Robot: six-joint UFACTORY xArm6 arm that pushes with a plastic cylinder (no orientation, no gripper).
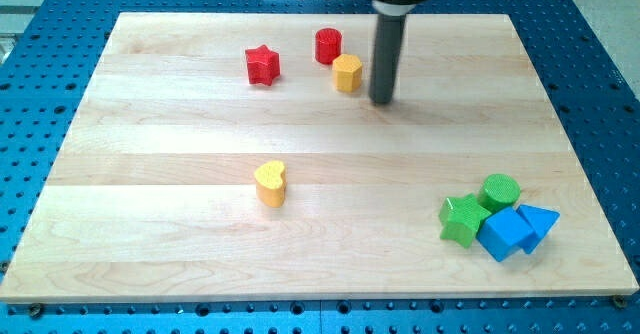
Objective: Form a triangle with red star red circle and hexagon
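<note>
Up near the view's top, my tip rests on the wooden board, just to the right of the yellow hexagon with a thin gap between them. I carry no jaws at all, only this straight dark rod, so nothing is spread or pinched.

3 task blocks sit close together by the top edge. The red star lies furthest to the view's left, apart from the other 2. The red circle stands to its right and slightly higher in the view. The hexagon sits just below and to the right of the circle; they look to be touching or nearly so, and I cannot tell which.

A yellow heart lies alone near the board's middle, well apart from everything else.

At the view's bottom right, 4 blocks huddle in a cluster. A green star is on the cluster's left, a green circle sits at its top, a blue cube lies low in the middle, and a blue triangle is on the right, pressed against the cube. All of these are well away from my tip.

Around the board runs a blue perforated table.
</note>
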